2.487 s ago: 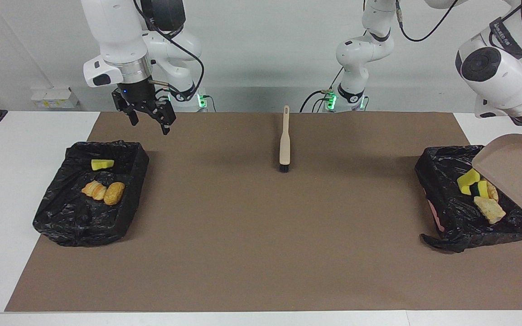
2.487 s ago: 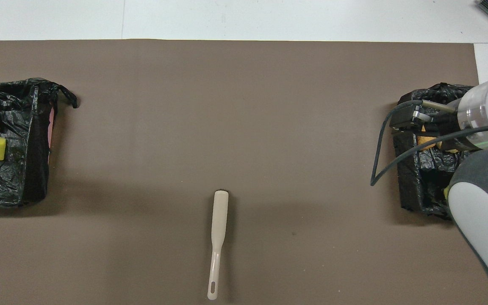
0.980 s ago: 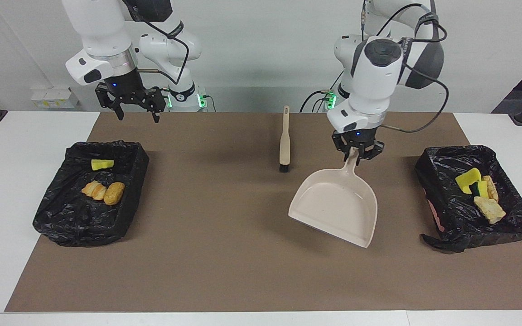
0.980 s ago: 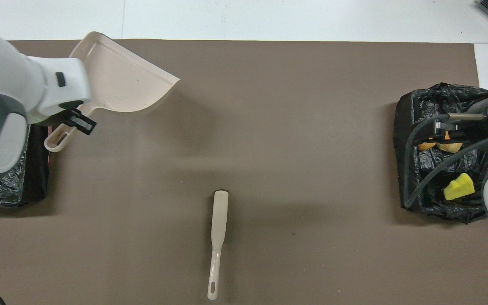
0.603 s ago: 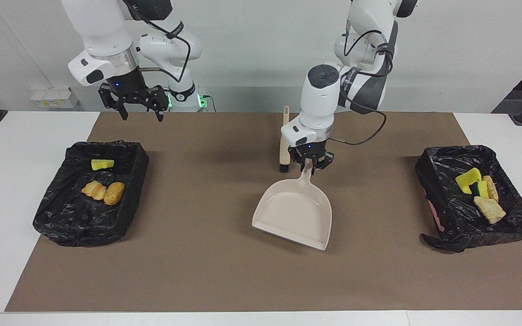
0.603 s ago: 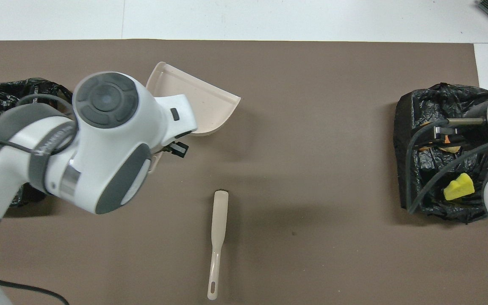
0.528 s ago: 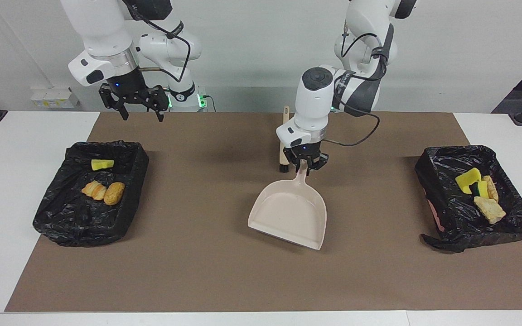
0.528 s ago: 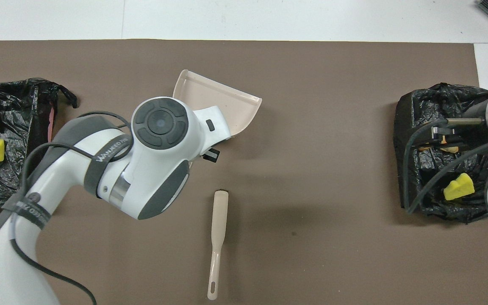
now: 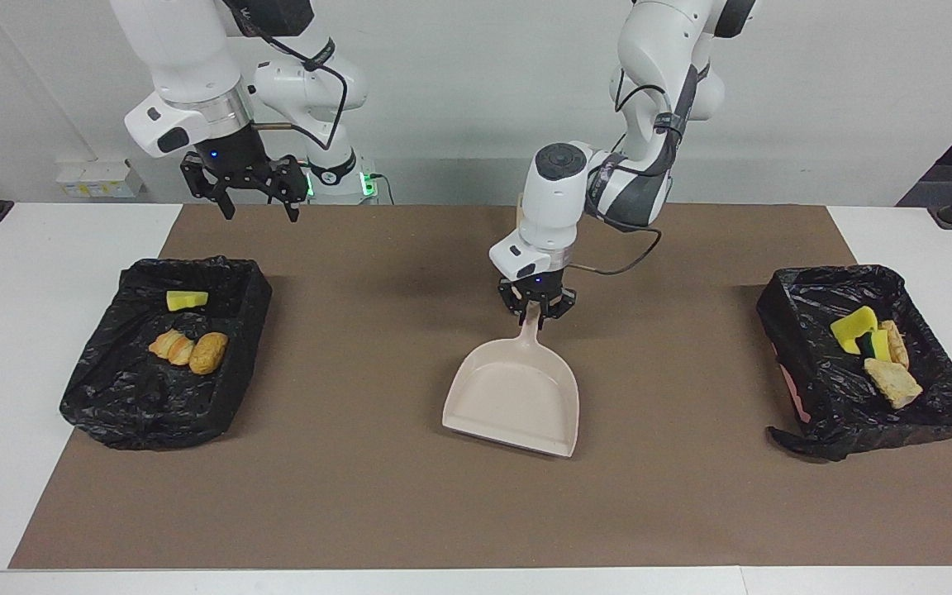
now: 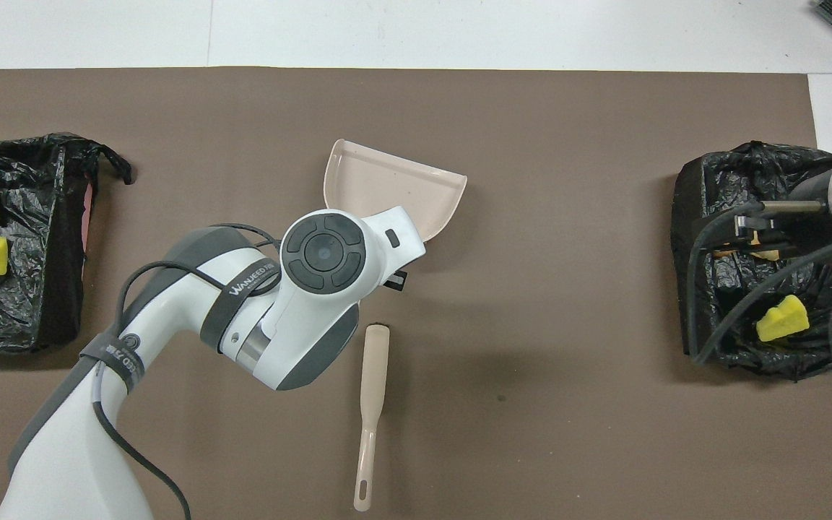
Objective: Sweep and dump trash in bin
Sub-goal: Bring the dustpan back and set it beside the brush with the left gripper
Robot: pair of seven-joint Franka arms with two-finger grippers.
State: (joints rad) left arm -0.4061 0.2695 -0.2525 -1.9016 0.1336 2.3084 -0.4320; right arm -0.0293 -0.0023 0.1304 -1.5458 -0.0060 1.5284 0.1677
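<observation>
- With the trash [image 9: 189, 347] already lying in the two black-lined bins [image 9: 164, 355], one at each end of the table, only the brush is left loose on the mat.
- The dustpan [image 9: 514, 395] sits mid-table, handle toward the robots, mouth away.
- The left gripper [image 9: 535, 307] clamps that handle.
- The right gripper [image 9: 249, 198] hangs spread and empty, waiting by its own bin.

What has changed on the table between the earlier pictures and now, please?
The left tool, shut on the dustpan, carried it from over the bin at its own end to the middle of the mat. The right tool stayed by its bin and waits open. Brush and trash stayed put.
</observation>
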